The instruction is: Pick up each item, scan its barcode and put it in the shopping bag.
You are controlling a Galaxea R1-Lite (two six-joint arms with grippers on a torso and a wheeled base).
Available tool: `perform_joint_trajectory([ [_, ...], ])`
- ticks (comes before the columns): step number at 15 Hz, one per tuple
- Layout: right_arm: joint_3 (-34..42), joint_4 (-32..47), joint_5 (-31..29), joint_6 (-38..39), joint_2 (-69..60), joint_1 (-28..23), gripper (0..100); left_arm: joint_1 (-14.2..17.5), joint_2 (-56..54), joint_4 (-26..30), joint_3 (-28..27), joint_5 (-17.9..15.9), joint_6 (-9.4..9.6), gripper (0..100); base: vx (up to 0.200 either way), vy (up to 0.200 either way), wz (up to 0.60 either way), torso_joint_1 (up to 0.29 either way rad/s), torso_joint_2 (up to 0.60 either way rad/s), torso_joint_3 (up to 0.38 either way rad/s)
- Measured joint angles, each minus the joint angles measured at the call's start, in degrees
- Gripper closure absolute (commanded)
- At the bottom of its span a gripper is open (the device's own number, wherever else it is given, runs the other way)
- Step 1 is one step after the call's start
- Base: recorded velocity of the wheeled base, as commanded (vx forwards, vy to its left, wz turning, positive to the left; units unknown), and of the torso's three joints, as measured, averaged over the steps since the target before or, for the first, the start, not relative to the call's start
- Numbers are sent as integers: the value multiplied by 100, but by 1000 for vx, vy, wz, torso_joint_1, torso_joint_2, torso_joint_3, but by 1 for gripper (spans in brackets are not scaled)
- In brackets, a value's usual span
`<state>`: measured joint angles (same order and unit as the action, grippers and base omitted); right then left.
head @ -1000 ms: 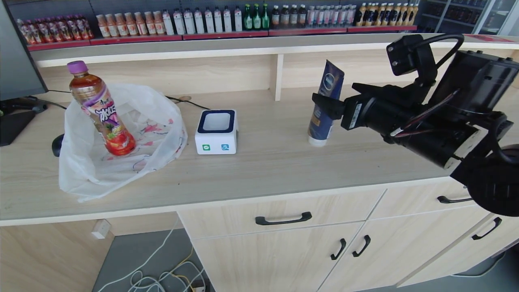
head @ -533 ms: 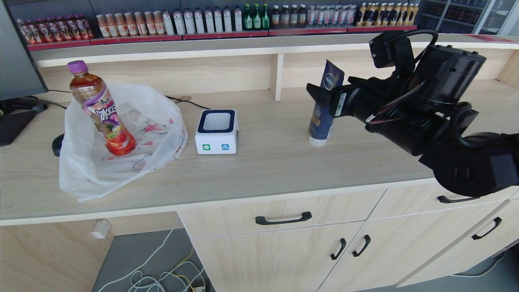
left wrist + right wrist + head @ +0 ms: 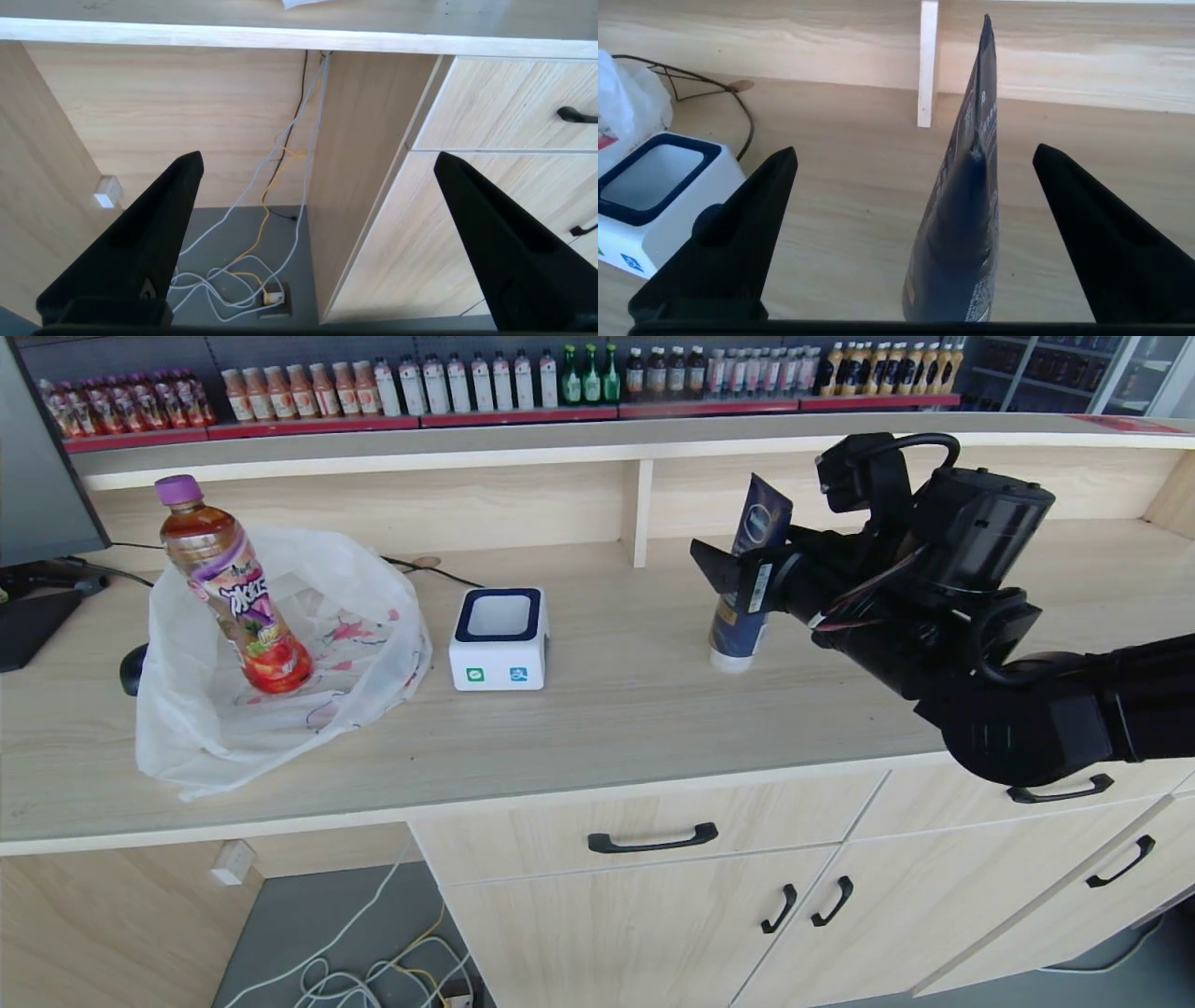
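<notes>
A dark blue tube (image 3: 764, 518) stands on its white cap on the wooden counter (image 3: 607, 728), right of centre. My right gripper (image 3: 738, 574) is open at the tube's mid height. In the right wrist view the tube (image 3: 962, 205) rises between the gripper's (image 3: 913, 154) two spread fingers, with gaps on both sides. A white scanner (image 3: 499, 639) with a dark-rimmed top sits mid-counter. A purple-capped drink bottle (image 3: 233, 588) leans inside the white shopping bag (image 3: 364, 644) at the left. My left gripper (image 3: 318, 163) hangs open above the level of the counter top, facing the cabinet front.
A vertical divider (image 3: 639, 513) and a raised back ledge stand behind the tube. A monitor (image 3: 42, 457) and a mouse (image 3: 131, 670) are at the far left. Cables trail behind the bag. Drawers with black handles (image 3: 653, 840) lie below the counter.
My right arm has swung left and forward toward the tube, and its open fingers now flank the tube. The bottle, bag and scanner have not moved.
</notes>
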<state>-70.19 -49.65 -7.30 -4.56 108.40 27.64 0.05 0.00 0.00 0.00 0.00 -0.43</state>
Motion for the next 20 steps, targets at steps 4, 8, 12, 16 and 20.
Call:
perform_joint_trajectory([
  [4, -21, -249, 0, 0, 254, -178, 0, 2, 0, 0, 0, 0, 0, 0, 0, 0, 0, 0, 0, 0],
  [8, -21, -323, 9, 11, 375, -269, 0, 2, 0, 0, 0, 0, 0, 0, 0, 0, 0, 0, 0, 0],
  [12, -21, -556, 2, 5, 566, -278, 0, 2, 0, 0, 0, 0, 0, 0, 0, 0, 0, 0, 0, 0],
  [16, -20, -566, 0, 5, 681, -280, 0, 2, 0, 0, 0, 0, 0, 0, 0, 0, 0, 0, 0, 0],
  [20, -20, -634, 2, 10, 775, -306, 0, 2, 0, 0, 0, 0, 0, 0, 0, 0, 0, 0, 0, 0],
])
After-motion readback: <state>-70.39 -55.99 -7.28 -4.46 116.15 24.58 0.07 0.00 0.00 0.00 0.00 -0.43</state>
